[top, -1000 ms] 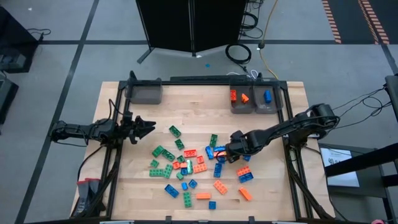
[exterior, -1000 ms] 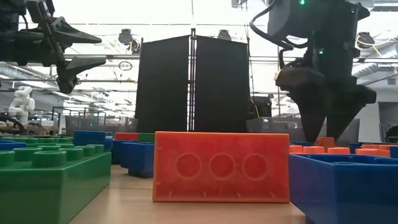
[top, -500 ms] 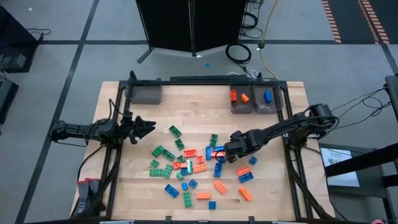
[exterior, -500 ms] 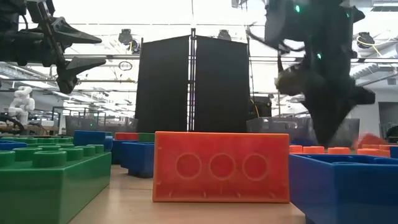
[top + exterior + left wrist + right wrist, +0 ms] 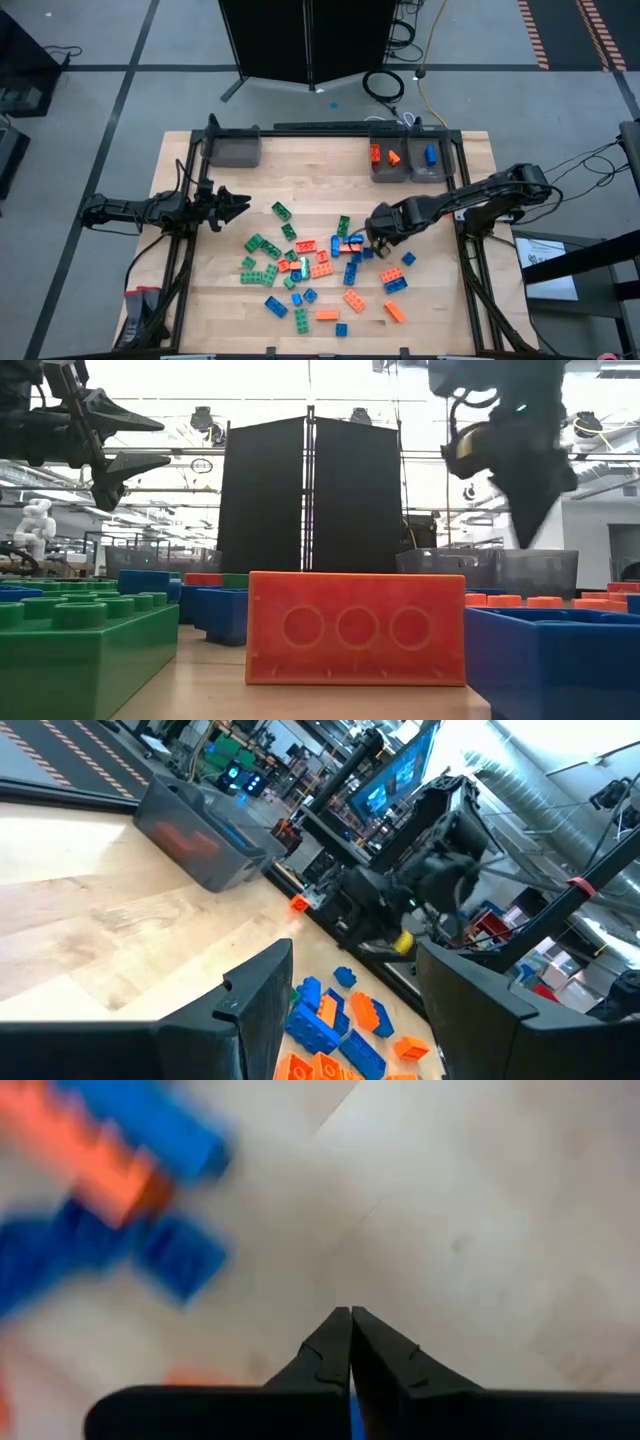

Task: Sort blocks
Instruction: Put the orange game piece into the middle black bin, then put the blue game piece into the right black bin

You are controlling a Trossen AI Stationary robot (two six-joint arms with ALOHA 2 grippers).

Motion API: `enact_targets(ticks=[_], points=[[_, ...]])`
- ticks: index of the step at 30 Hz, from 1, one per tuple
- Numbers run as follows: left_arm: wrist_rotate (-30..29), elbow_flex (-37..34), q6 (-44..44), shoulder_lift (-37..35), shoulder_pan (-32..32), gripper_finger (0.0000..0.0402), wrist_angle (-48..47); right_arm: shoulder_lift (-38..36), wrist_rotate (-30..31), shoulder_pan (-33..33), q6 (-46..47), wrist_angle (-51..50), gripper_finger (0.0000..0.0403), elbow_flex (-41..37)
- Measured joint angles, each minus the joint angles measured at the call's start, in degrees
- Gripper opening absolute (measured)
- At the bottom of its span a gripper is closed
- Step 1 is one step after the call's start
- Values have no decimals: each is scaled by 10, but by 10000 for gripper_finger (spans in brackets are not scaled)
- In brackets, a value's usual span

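A pale wooden surface (image 5: 330, 170) stands on a grey floor (image 5: 100, 120) crossed by dark lines. Just behind the surface rises a tall black partition (image 5: 305, 40) in two panels, and level across the surface it fills the middle of the room (image 5: 308, 495). A black cable coil (image 5: 383, 85) and a yellow cable (image 5: 430, 45) lie on the floor beside the partition's foot. Orange-and-black striped tape (image 5: 565, 30) marks the floor well off to the partition's right. Above the partition, bright ceiling light (image 5: 300, 380) washes over rails and hanging fixtures. Far left of the partition stands a small white figure (image 5: 35, 525). Blue screens (image 5: 395, 780) glow in the hall beyond.
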Motion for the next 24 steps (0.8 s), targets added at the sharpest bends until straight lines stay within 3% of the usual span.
enact_targets(ticks=[6, 11, 17, 20, 24], points=[[0, 0, 0, 0, 0, 215, -1, -1, -69, 81, 42, -42, 76, -4], [0, 0, 3, 0, 0, 215, -1, -1, -29, 118, 112, -65, 182, -5], [-1, 0, 3, 0, 0, 215, -1, 0, 0, 122, 134, -63, 304, -8], [-1, 0, 2, 0, 0, 215, -1, 1, -8, 122, 152, -60, 329, -34], [-1, 0, 0, 0, 0, 215, -1, 1, -20, 122, 155, -28, 331, -75]])
